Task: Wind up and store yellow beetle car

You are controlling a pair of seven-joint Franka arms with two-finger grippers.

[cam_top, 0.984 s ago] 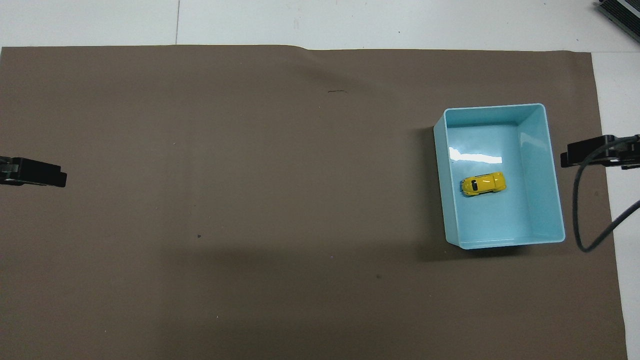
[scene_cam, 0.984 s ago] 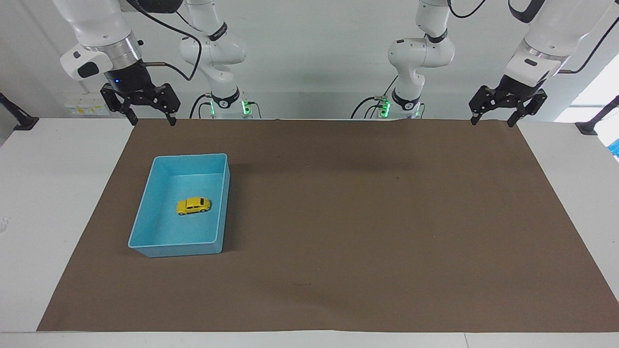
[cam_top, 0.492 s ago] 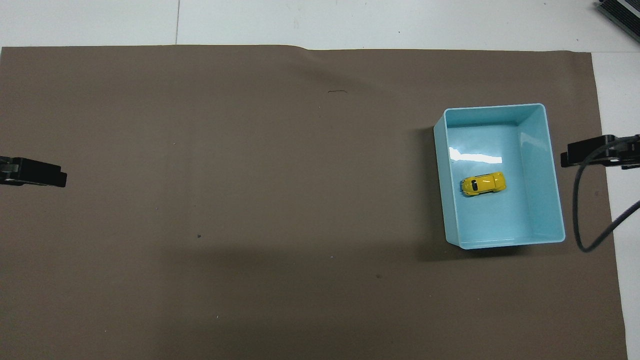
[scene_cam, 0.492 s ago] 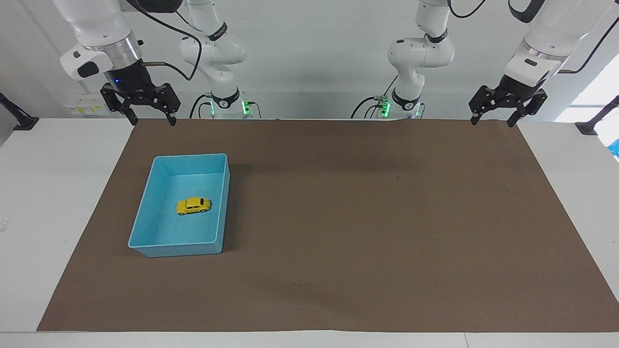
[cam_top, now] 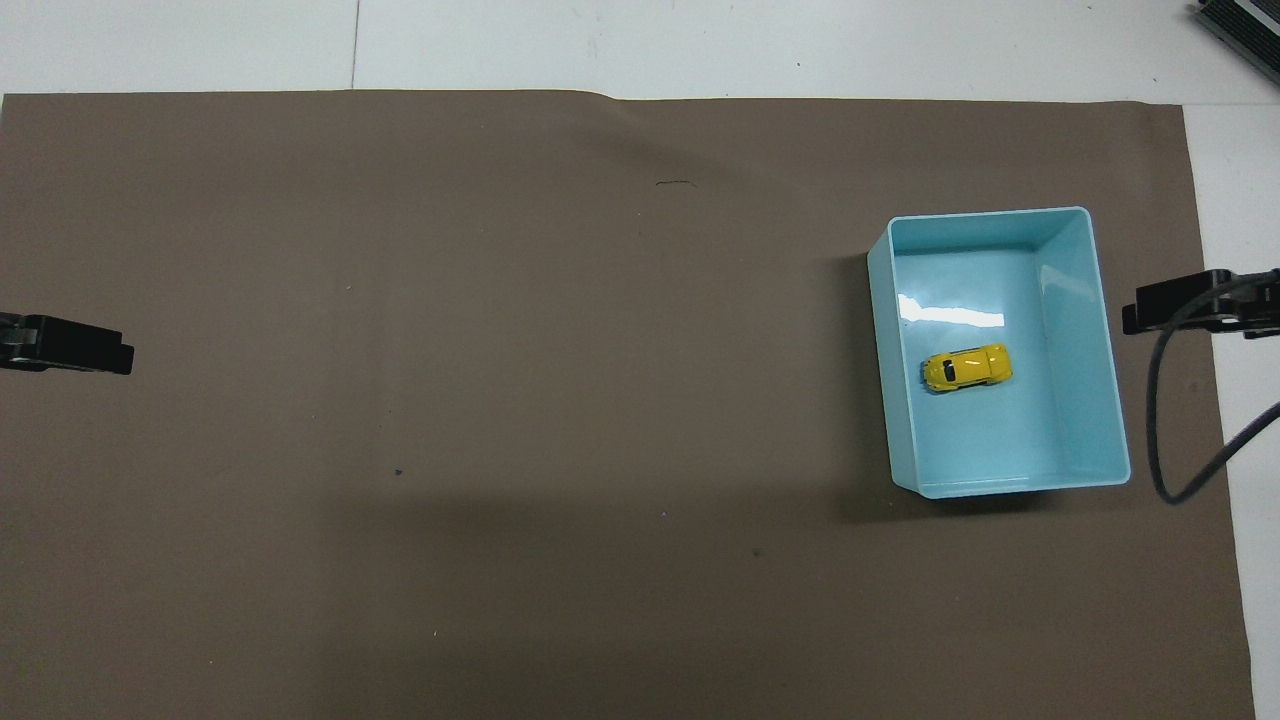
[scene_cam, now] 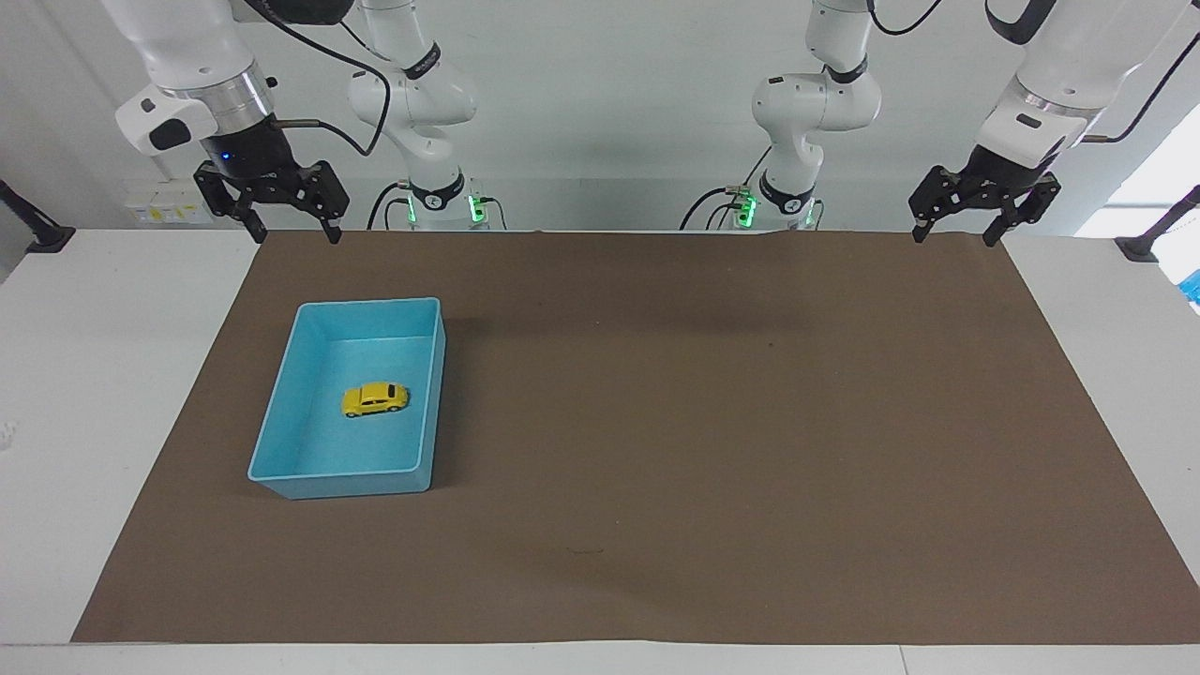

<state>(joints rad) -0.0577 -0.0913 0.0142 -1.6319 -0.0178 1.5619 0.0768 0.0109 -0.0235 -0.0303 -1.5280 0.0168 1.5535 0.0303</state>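
The yellow beetle car (scene_cam: 375,399) stands on its wheels on the floor of the blue bin (scene_cam: 277,441), toward the right arm's end of the table. It also shows in the overhead view (cam_top: 966,367), in the middle of the bin (cam_top: 1100,330). My right gripper (scene_cam: 293,232) is open and empty, raised over the mat's edge at the right arm's end, beside the bin; its tip shows in the overhead view (cam_top: 1160,303). My left gripper (scene_cam: 953,236) is open and empty, raised over the mat's edge at the left arm's end; its tip shows in the overhead view (cam_top: 100,347). Both arms wait.
A brown mat (scene_cam: 712,422) covers most of the white table (scene_cam: 84,375). A black cable (cam_top: 1165,430) hangs from the right arm beside the bin. Nothing else lies on the mat.
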